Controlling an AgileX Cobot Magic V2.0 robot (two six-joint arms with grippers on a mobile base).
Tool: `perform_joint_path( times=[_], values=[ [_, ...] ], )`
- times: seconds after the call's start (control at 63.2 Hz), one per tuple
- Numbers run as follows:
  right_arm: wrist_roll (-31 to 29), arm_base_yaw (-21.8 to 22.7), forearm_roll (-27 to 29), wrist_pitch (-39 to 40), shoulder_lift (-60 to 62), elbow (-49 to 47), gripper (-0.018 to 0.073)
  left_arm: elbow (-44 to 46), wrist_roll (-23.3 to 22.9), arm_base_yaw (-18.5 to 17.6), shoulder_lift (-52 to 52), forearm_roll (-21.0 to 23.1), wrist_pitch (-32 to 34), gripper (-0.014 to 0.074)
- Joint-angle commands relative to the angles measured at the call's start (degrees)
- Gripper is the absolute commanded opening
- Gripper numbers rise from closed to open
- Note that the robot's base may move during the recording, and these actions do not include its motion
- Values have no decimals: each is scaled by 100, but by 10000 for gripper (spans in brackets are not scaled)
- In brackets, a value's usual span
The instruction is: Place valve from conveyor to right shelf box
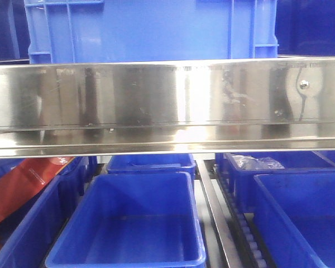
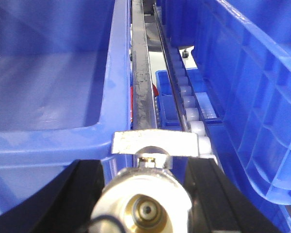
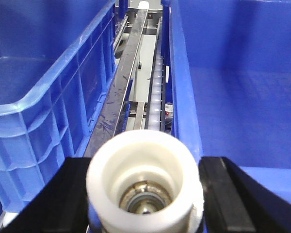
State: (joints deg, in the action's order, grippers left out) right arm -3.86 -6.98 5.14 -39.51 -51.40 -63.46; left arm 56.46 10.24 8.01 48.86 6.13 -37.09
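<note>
Two valves are seen, one per gripper. Left gripper (image 2: 144, 167) is closed on a silver valve (image 2: 145, 206): black fingers (image 2: 80, 201) are pressed to both sides of the body, the bare bore is turned to the camera, and a flat silver crosspiece (image 2: 155, 142) sits at the far end. Right gripper (image 3: 144, 167) is closed on a capped valve (image 3: 144, 182): the white plastic cap is turned to the camera, metal is visible inside it, and fingers (image 3: 225, 196) are tight on both sides.

Neither valve is set down in a bin. Silver valve is held over the gap between a left-side bin (image 2: 48, 141) and a ribbed right-side bin (image 2: 252, 97); a steel rail (image 2: 140, 73) and a roller track (image 2: 186, 104) extend through that gap. Height above them cannot be told. Capped valve is held over a like gap: flanking bins (image 3: 48, 99), a scratched rail (image 3: 126, 73) and a line of white rollers (image 3: 157, 82) are seen beyond it.

Front view: a polished shelf beam (image 1: 167, 100) is spanned across the frame, and a blue crate (image 1: 151, 28) is seen above it. Below, a centre bin (image 1: 145, 175) is seen, a rear bin (image 1: 151, 159) just behind it, a roller lane (image 1: 248, 231) beside it, and further bins (image 1: 301, 180) to the right, one with a clear plastic bag (image 1: 257, 163) in it. A red sheet (image 1: 22, 190) is lodged at far left.
</note>
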Motion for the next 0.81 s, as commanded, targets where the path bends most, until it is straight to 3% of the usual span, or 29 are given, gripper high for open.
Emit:
perform_joint_path(
  times=[0.0, 0.285, 0.523, 0.792],
  values=[
    [7, -8, -17, 409, 54, -92, -151, 37, -51, -38, -47, 29, 269, -111],
    [7, -8, -17, 433, 54, -92, -151, 37, -51, -38, -47, 29, 269, -111],
    [7, -8, -17, 1228, 54, -92, -151, 37, -51, -38, -36, 29, 268, -111],
    [7, -8, -7, 1605, 54, -92, -151, 37, -51, -38, -36, 29, 410, -111]
  ],
)
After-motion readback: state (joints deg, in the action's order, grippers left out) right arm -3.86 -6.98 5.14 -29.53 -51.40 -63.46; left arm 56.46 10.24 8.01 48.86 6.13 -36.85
